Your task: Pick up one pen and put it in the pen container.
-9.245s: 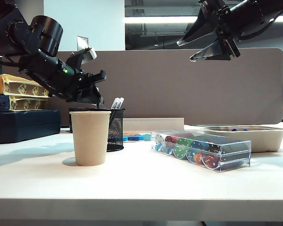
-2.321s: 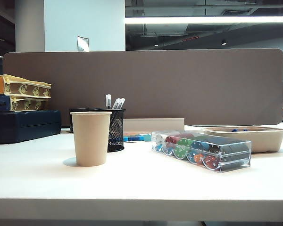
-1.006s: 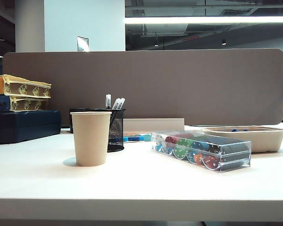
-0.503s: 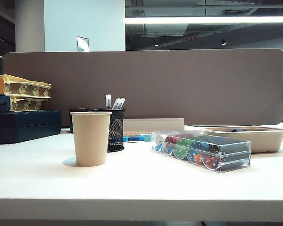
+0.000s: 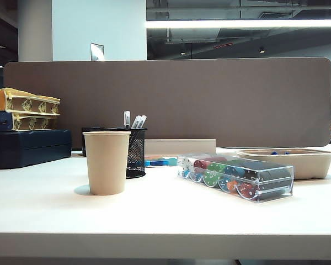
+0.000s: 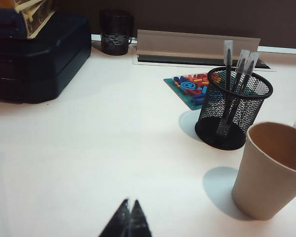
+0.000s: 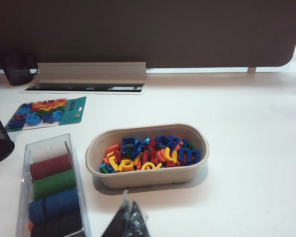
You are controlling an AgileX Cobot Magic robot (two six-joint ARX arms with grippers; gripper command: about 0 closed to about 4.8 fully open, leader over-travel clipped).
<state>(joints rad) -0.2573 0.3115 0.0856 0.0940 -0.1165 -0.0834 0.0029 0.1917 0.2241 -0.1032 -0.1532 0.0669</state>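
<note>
The pen container (image 6: 234, 111), a black wire-mesh cup, stands on the white table just behind a tan paper cup (image 6: 269, 170). The pen (image 6: 228, 61) stands upright inside it, dark with a whitish end, beside two slanted white-topped pens (image 6: 245, 66). In the exterior view the pen (image 5: 127, 118) pokes above the pen container (image 5: 135, 152). My left gripper (image 6: 130, 202) is shut and empty, held well above bare table well short of the container. My right gripper (image 7: 129, 200) is shut and empty, well above the table and drawn back from the beige tray. Neither arm shows in the exterior view.
A beige tray (image 7: 148, 180) holds coloured letters. Beside it lies a clear case of poker chips (image 7: 54, 187). A card of letters (image 6: 192, 89) lies behind the container. A dark case (image 6: 37, 59) with boxes on top sits at the left. A brown divider (image 5: 209, 99) closes the back.
Both arms, above the table in the oldest frame, have left the exterior view. The upright pen now stands in the container. Nothing differs over the last two seconds.
</note>
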